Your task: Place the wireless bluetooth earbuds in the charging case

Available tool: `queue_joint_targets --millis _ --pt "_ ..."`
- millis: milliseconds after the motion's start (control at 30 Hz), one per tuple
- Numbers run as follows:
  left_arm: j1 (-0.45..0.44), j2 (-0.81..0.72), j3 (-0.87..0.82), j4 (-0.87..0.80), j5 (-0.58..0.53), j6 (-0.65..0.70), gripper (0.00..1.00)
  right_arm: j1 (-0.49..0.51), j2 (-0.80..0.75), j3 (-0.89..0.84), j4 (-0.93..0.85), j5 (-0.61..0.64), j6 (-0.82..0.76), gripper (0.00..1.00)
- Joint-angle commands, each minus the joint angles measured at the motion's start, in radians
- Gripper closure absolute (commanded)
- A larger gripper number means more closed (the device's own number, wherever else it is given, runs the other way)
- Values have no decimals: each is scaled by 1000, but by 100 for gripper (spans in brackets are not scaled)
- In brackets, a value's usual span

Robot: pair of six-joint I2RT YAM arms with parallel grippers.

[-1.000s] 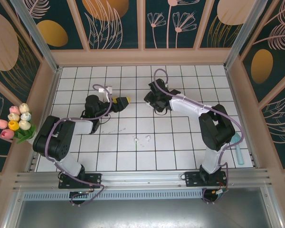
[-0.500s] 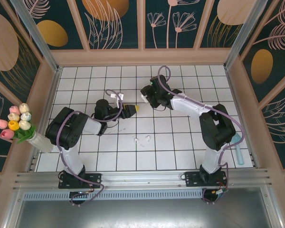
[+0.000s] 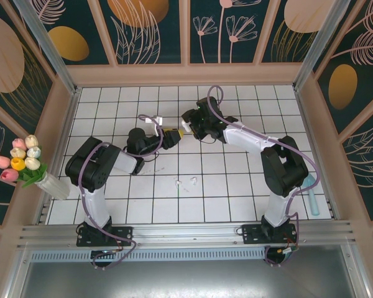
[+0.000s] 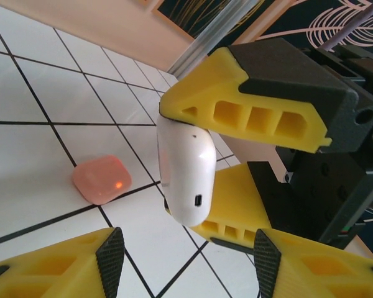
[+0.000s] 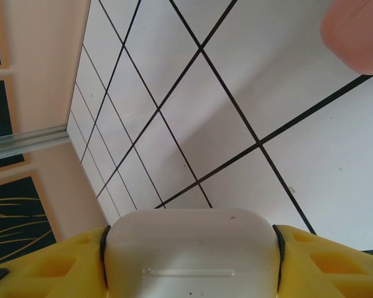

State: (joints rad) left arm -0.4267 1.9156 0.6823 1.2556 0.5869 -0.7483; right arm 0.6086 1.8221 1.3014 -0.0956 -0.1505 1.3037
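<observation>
The step in hand looked like a meeting of the two arms over one case, either a handover or a lid-opening. The right tool [image 3: 188, 126] was clamped on the white charging case [image 4: 188, 169], one yellow finger pressed to each side of it. The left tool [image 3: 170, 138] faced it with its fingers [image 4: 105, 264] apart and nothing between them.

To do this well, the left tool probably needed to come in square on the free end of the case (the rounded end with the small port, turned toward the left wrist camera). It should have closed only once both pads bracketed the shell. The glossy, curved shell would likely slip under an off-centre pinch, so the right tool ought to have held firm until the second grip was sure. The lid seemed shut, so it would have needed opening before any bud could go in.

In the top view both arms reached toward the middle of the surface [image 3: 236, 186], wrists turned inward so the tools met nearly tip to tip. The left forearm lay low, and the right arm stretched across from its base. The white case appeared to be held off the tiles, with a pink case [image 4: 102, 180] lying on them below and beyond it. Two white earbuds [image 3: 178, 184] lay on the tiles nearer the bases, well apart from both tools.
</observation>
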Motion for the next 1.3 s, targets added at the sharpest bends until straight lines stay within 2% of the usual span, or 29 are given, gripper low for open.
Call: queue_joint_targets --millis 0,467,700,933,1267 --pt "-4 10 37 21 -11 24 41 8 -4 5 46 -25 22 53" --pt "-4 69 107 -8 -26 49 43 41 39 55 54 -50 29 53" --pt "-4 83 123 -4 -32 50 55 46 40 50 60 -49 35 54" --pt "-5 84 120 8 -38 44 73 46 27 30 67 -48 38 54" --pt "-4 71 114 20 -45 33 87 46 2 3 78 -43 42 53"
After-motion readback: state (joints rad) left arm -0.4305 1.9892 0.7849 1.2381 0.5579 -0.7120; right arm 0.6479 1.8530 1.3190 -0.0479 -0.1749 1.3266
